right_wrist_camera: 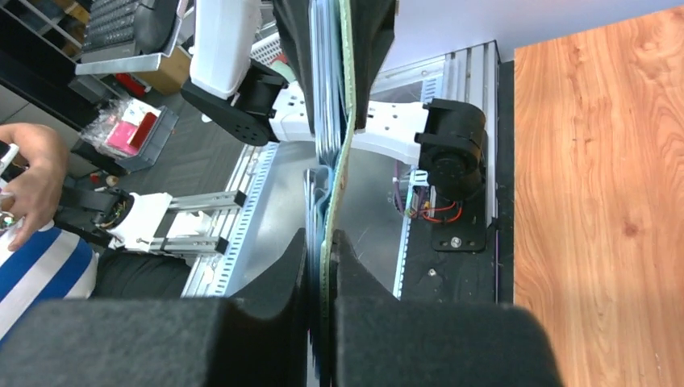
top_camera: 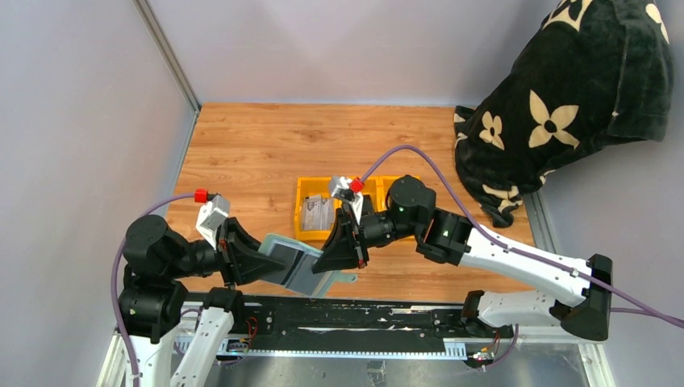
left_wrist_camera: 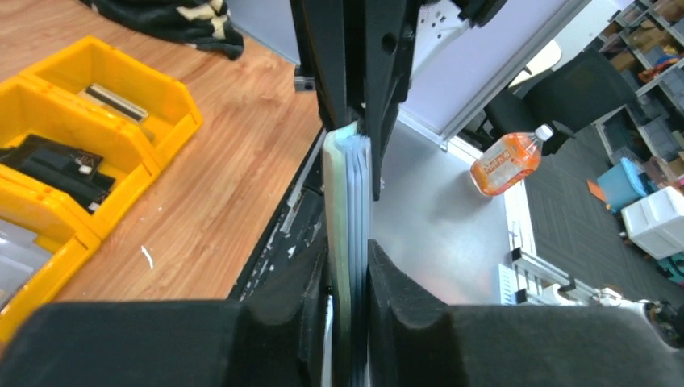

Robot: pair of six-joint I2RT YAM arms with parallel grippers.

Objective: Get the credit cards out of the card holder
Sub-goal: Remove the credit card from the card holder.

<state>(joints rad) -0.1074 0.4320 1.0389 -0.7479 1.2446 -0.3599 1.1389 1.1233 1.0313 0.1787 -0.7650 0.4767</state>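
The sage-green card holder (top_camera: 300,270) hangs unfolded above the table's near edge, held between both grippers, its strap tab (top_camera: 348,279) sticking out to the right. My left gripper (top_camera: 270,264) is shut on its left half; in the left wrist view the holder (left_wrist_camera: 348,185) stands edge-on between the pads (left_wrist_camera: 403,290), with blue-grey layers showing. My right gripper (top_camera: 339,254) is shut on its right half, edge-on in the right wrist view (right_wrist_camera: 335,161). A grey card (top_camera: 317,214) lies in the yellow bin's left compartment. I cannot tell whether cards remain inside the holder.
The yellow three-compartment bin (top_camera: 300,211) stands just beyond the grippers; the left wrist view shows it (left_wrist_camera: 153,121) with a black object (left_wrist_camera: 48,165) in the middle compartment. A black flowered cloth (top_camera: 565,89) is piled at the back right. The black base rail (top_camera: 363,314) runs below the holder.
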